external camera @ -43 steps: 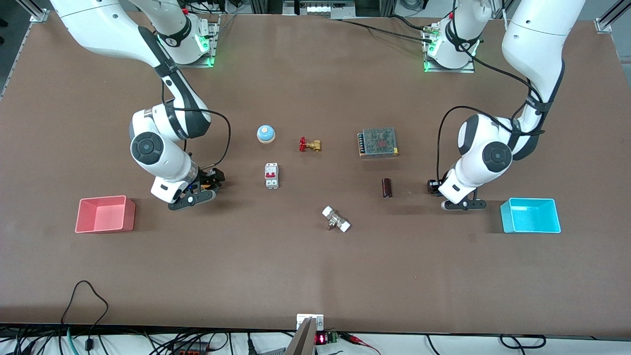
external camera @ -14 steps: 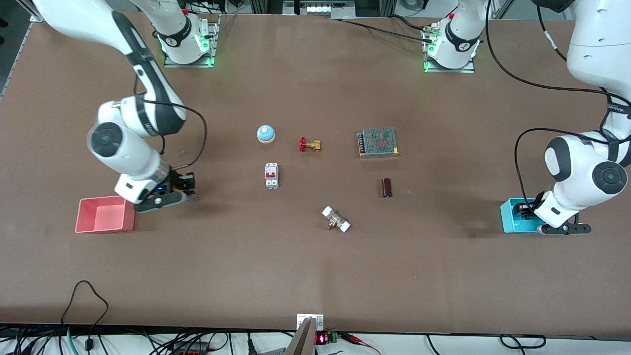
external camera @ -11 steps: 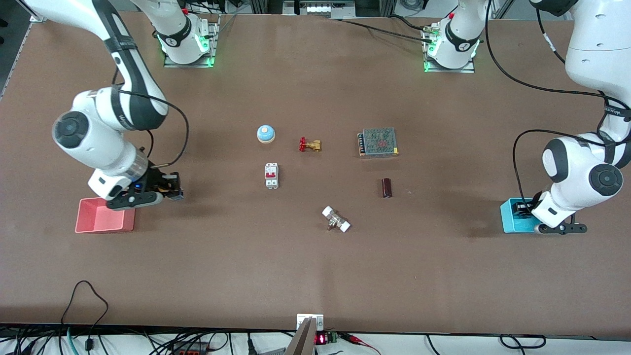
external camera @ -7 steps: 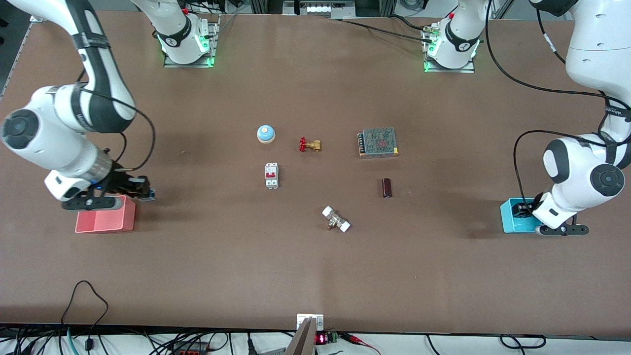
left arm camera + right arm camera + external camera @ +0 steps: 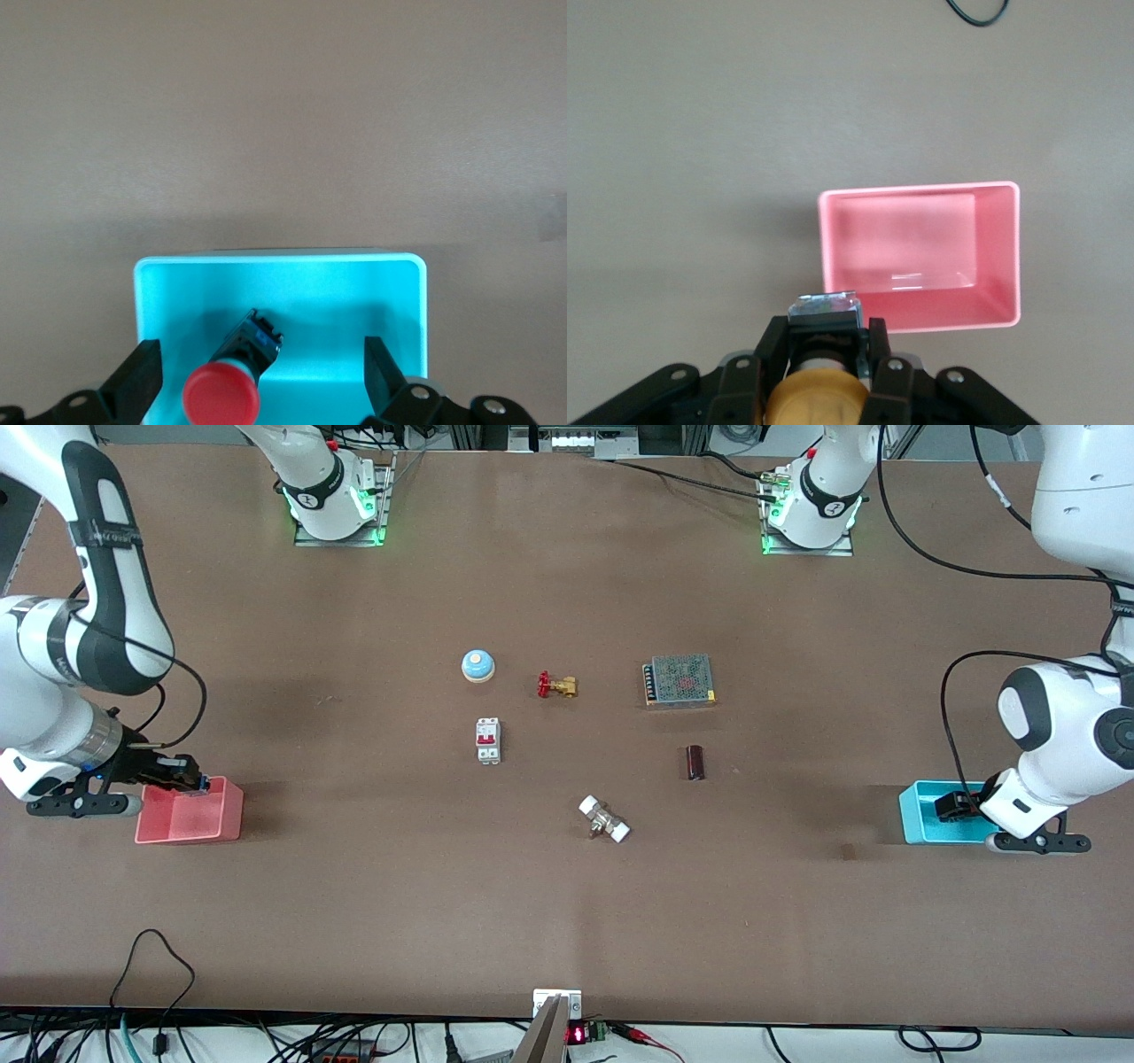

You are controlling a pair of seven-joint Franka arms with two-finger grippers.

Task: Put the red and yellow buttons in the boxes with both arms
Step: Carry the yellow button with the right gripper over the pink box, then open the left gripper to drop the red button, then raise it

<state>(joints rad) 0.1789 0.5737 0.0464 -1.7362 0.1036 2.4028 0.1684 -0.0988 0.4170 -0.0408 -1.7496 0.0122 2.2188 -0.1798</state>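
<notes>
In the left wrist view the red button point(image 5: 232, 376) lies on its side in the cyan box point(image 5: 283, 259). My left gripper point(image 5: 261, 354) is open above it, with its fingers point(image 5: 142, 376) apart from the button on both sides. In the front view the left gripper point(image 5: 950, 806) hangs over the cyan box point(image 5: 917, 824). My right gripper point(image 5: 826, 335) is shut on the yellow button point(image 5: 818, 398). It is just outside the rim of the empty pink box point(image 5: 917, 190). In the front view the right gripper point(image 5: 186, 783) is at the rim of the pink box point(image 5: 226, 815) that lies farther from the camera.
Mid-table stand a blue dome bell point(image 5: 477, 665), a brass valve with a red handle point(image 5: 556, 685), a white circuit breaker point(image 5: 487, 740), a meshed power supply point(image 5: 680, 680), a dark cylinder point(image 5: 695, 762) and a white-ended fitting point(image 5: 604, 819).
The right arm has carried the yellow button toward its end of the table, up to the pink box's rim. The left arm moved over the cyan box and has since shifted slightly there.
</notes>
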